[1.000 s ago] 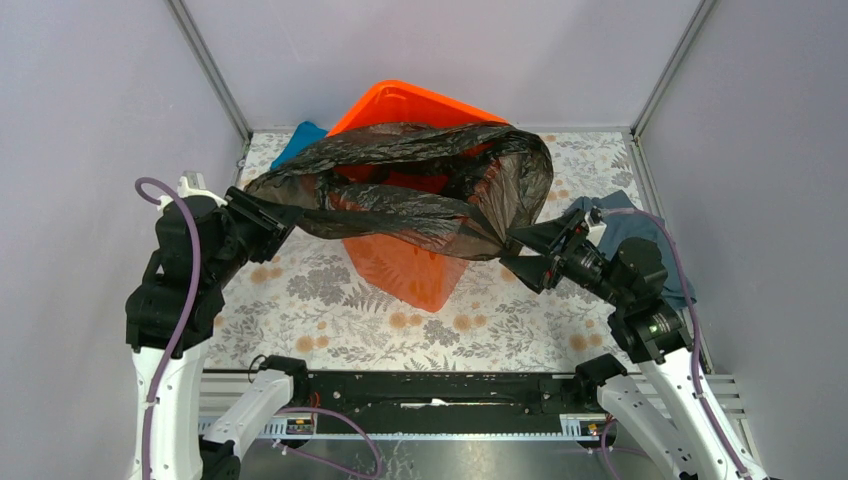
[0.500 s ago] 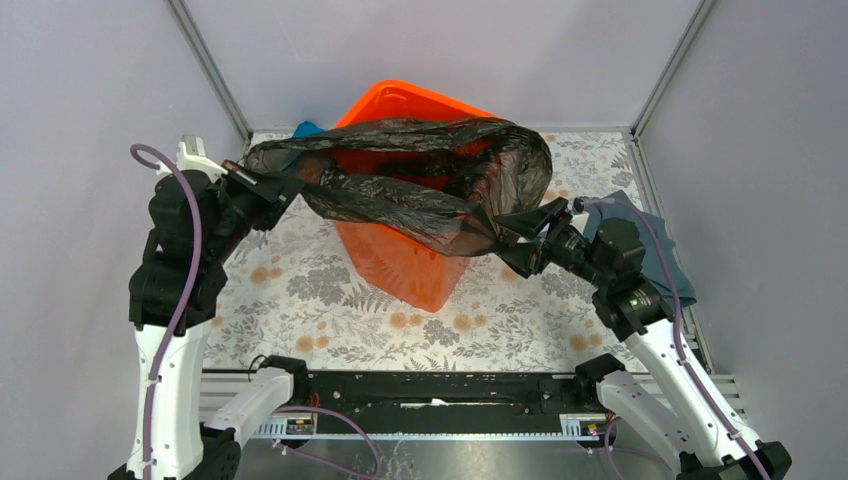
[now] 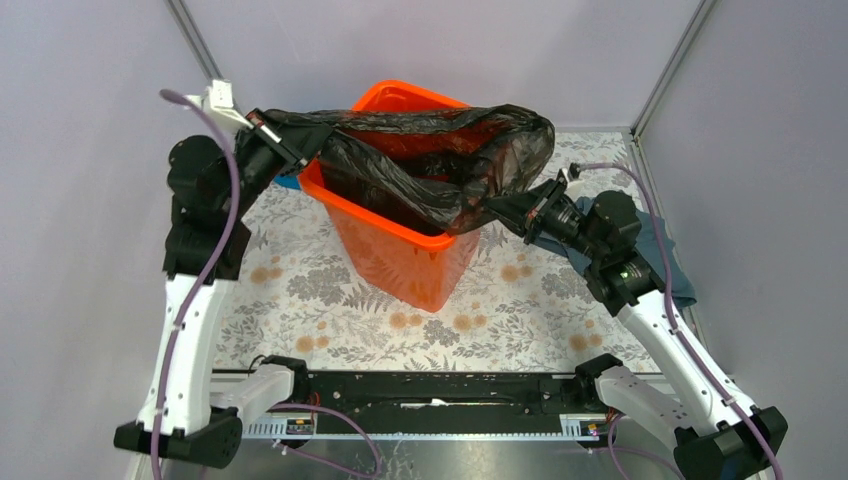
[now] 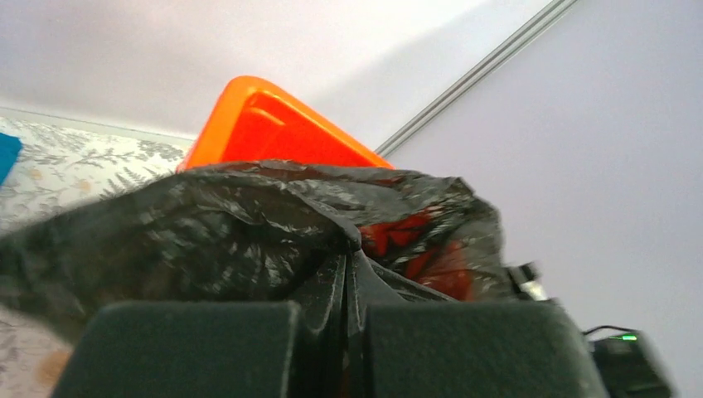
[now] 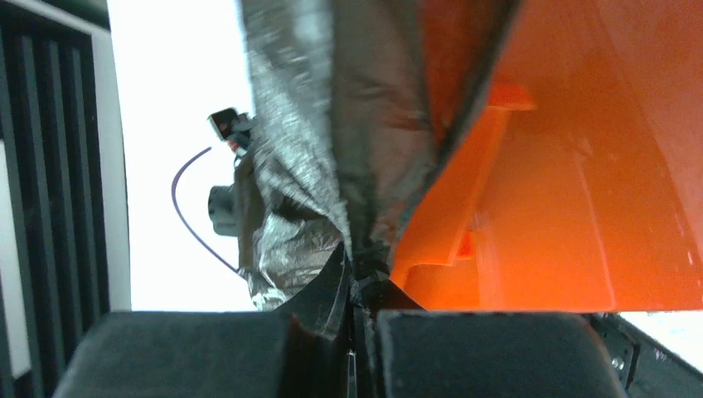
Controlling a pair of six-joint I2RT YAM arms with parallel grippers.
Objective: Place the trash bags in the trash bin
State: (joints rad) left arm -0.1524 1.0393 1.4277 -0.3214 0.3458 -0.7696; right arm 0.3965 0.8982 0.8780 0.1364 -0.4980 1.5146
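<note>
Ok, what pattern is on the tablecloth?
The tablecloth has grey leaves and orange flowers on white; best in top view.

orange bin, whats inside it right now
Part of the black trash bag hangs inside the trash bin; the rest stretches above its rim. The bin's floor is hidden by the film.

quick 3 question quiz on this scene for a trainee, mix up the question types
1. True or false: the left tool and the right tool are both shut on the black bag.
2. Where is the bag relative to the orange bin? A) crumpled beside it B) stretched across its open top C) wholly inside it
3. What lies on the table beside the right tool?
Key: 1 true; 2 B; 3 a grey-blue cloth.
</note>
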